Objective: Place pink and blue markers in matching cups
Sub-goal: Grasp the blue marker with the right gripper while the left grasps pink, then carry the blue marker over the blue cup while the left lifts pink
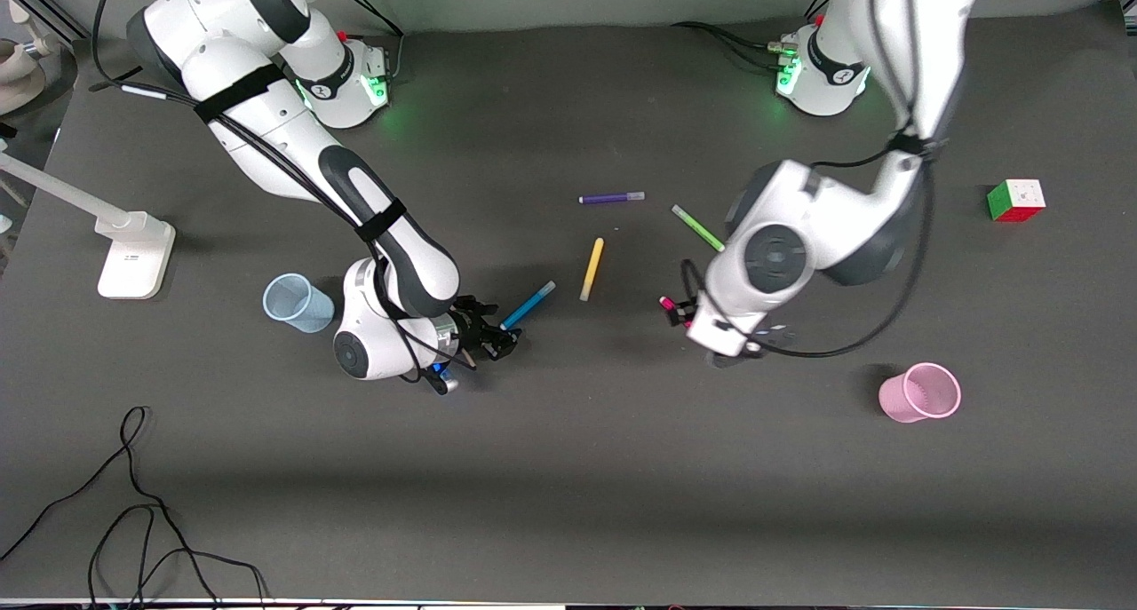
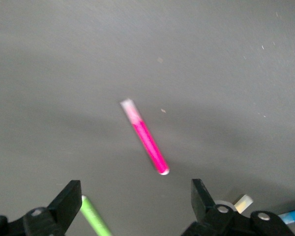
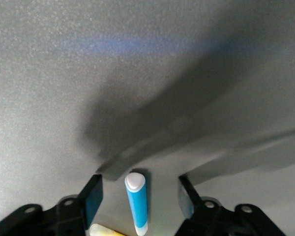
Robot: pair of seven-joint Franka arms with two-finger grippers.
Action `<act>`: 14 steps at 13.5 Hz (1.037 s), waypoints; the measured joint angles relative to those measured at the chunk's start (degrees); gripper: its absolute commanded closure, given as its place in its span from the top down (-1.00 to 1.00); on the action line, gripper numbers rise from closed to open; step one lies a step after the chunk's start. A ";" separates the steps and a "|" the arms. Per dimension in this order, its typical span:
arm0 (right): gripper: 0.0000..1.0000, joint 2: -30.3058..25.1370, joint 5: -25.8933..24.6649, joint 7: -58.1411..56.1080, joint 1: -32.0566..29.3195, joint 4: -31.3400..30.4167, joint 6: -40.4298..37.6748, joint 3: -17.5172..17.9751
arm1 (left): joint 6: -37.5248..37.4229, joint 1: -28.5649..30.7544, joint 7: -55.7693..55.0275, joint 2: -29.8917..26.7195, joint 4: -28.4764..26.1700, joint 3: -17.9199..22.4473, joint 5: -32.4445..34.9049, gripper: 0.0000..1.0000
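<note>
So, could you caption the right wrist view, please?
Open right pincer straddling the blue marker lying on the table.

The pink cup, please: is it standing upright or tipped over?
Upright. The pink cup stands on its base on the table, its open mouth facing up, and it looks empty.

The tabletop (image 1: 568, 468) is showing dark grey. The markers are showing magenta-pink (image 2: 148, 140) and bright blue (image 1: 528, 306); other pens purple (image 1: 611, 198), yellow (image 1: 592, 269) and lime-green (image 1: 697, 228). The cups are looking pale blue (image 1: 298, 303) and pastel pink (image 1: 920, 393). Both claws are showing black.
</note>
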 measured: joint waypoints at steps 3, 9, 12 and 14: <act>-1.00 -0.01 0.12 0.00 0.00 0.55 0.07 0.10 | 7.31 -2.27 -4.48 2.26 -4.48 0.05 1.44 0.93; -1.00 -2.91 -0.59 -0.38 -1.18 2.16 -5.23 -2.05 | 14.08 -2.35 -9.02 2.43 -11.93 0.16 1.81 0.61; -1.00 -11.47 -6.90 -6.47 -1.92 2.20 -14.34 -8.68 | 16.18 -2.40 -10.42 2.48 -12.89 0.16 1.83 0.51; -1.00 -17.12 -14.17 -16.13 -2.33 1.12 -18.14 -13.97 | 17.86 -2.52 -11.49 2.84 -13.69 0.16 1.83 0.40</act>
